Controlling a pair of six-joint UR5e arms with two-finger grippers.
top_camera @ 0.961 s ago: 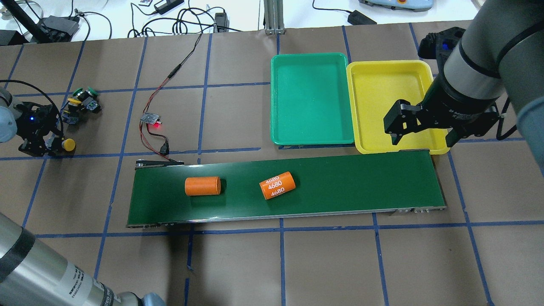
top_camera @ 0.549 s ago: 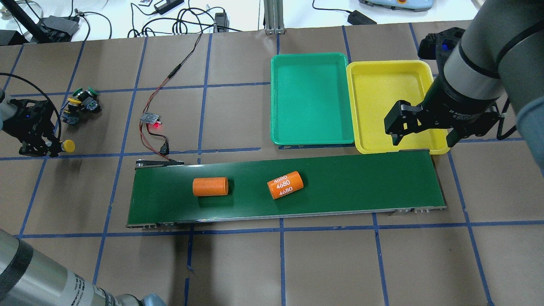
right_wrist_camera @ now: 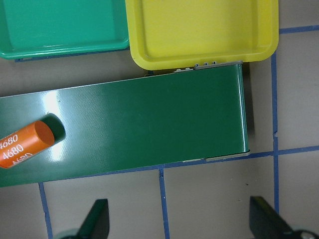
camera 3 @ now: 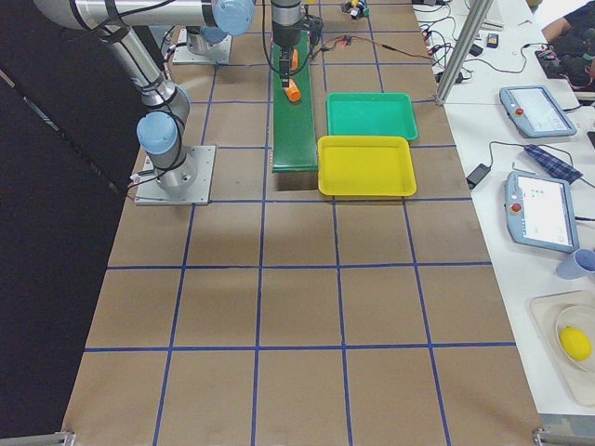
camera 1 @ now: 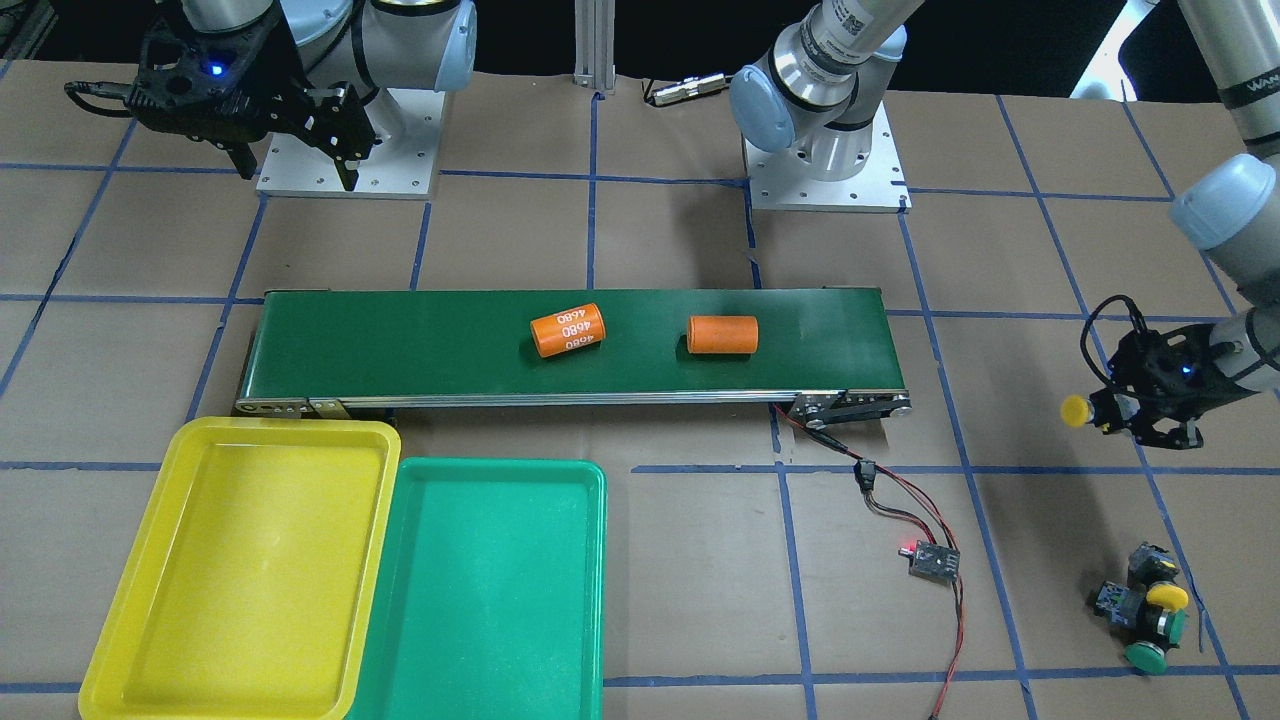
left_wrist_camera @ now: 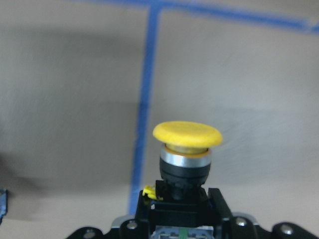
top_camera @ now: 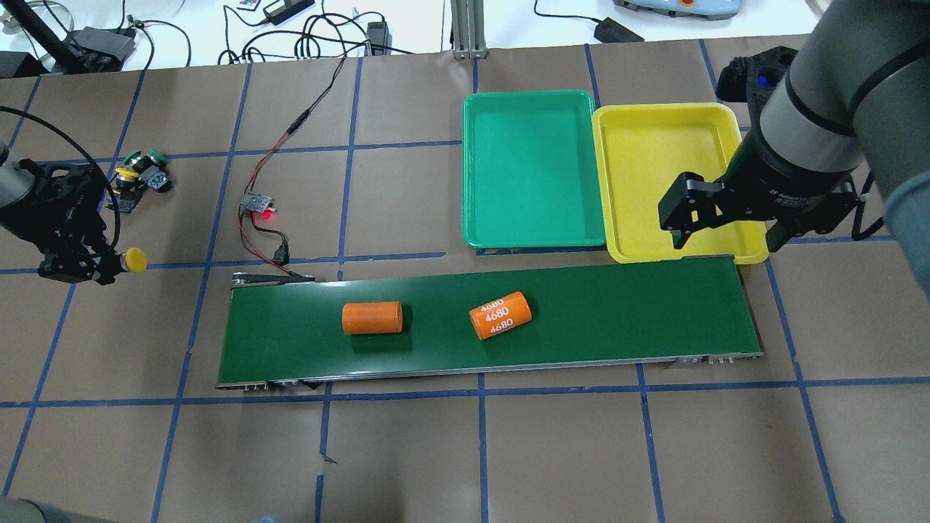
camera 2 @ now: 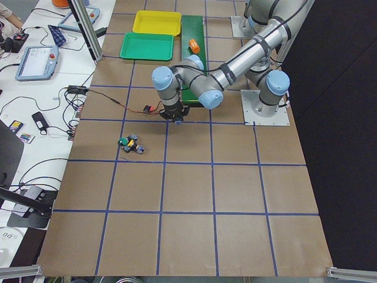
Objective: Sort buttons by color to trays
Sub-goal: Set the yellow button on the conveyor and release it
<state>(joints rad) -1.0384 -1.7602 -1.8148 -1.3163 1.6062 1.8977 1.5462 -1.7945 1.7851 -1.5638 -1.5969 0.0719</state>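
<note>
Brown paper w/ a blue tape grid covers the desk (top_camera: 407, 450). On my feed the L end effector (top_camera: 105, 265) sits near the desk's left end, closed on the black body of a yellow button (top_camera: 134, 258). Wrist cam shows the mushroom cap sticking out fwd past the fingertips, silver collar under it. That button is well apart from both trays.

Other buttons (top_camera: 138, 171) are bunched on the desk just beyond it, touching each other, one yellow cap and green caps showing.

R end effector (top_camera: 726, 245) hangs over the right end of the conveyor belt (top_camera: 617, 312), at the near edge of the yellow tray (top_camera: 654, 167). It's spread wide w/ nothing btwn the fingers. Teal tray (top_camera: 534, 167) lies beside the yellow one, long sides touching, both just behind the belt.

On the belt are a plain orange cylinder (top_camera: 371, 317) and a cylinder marked 4680 (top_camera: 500, 315), apart from each other, approx mid-belt. Small circuit board (top_camera: 256, 203) w/ a red LED lit lies btwn the button cluster and the trays, wired to the belt's left end.
</note>
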